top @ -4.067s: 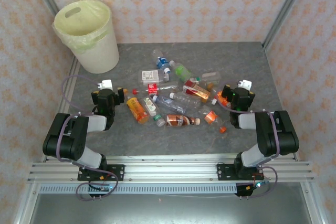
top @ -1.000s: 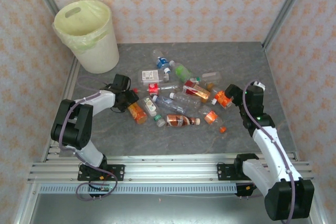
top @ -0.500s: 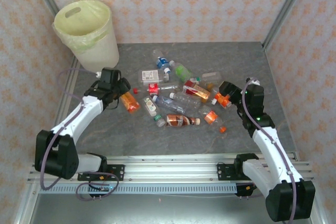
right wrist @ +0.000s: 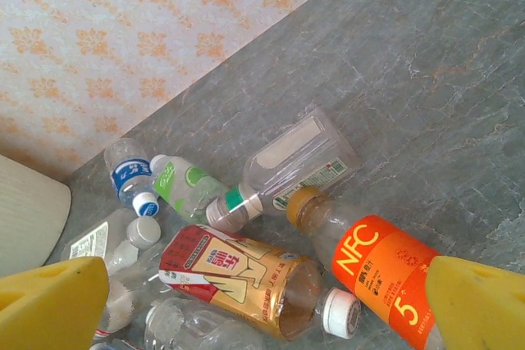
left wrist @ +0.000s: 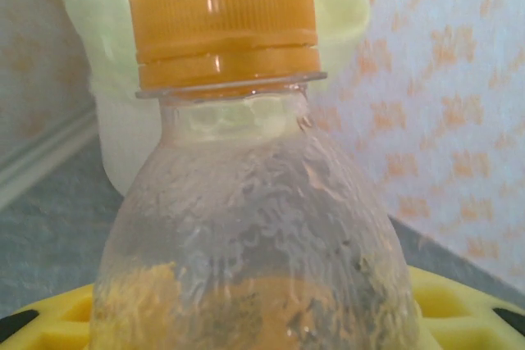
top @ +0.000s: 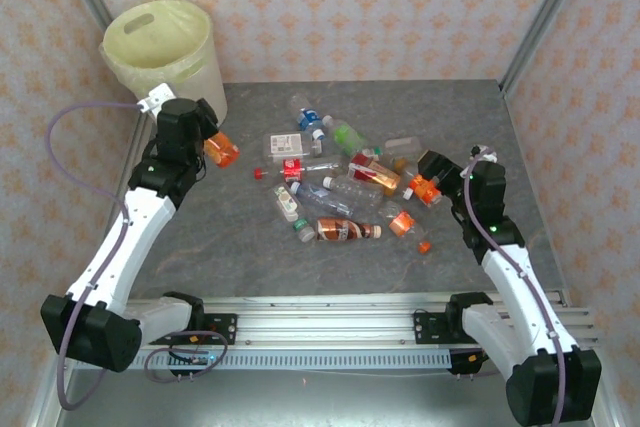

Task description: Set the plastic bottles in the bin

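- The left gripper [top: 205, 142] has lifted off the grey table [top: 420, 107]. Its jaws are narrowed around an orange-capped bottle [top: 222, 152].
- One second ago this gripper was low at the 9 o'clock edge of the pile of bottles [top: 340, 187]. It now holds the bottle up beside the bin [top: 198, 92], at about the bin's 5 o'clock.
- In the left wrist view, the orange-capped bottle [left wrist: 246, 227] stands upright between the jaws. The bin's pale wall [left wrist: 123, 145] is just behind it.
- The bin stands at the table's 10 o'clock corner. The bottle is near its wall but not yet over its mouth.
- The right gripper [top: 437, 175] has hardly moved in the last half second and sits at the pile's 3 o'clock edge.
- In the right wrist view, its yellow fingers [right wrist: 49, 301] are spread wide and hold nothing. An orange-labelled bottle [right wrist: 385, 272] lies on the table between them.
- Judgement: the first bottle is nearly delivered. It probably needs raising above the rim at about 11 o'clock before release. The other bottles remain on the table.
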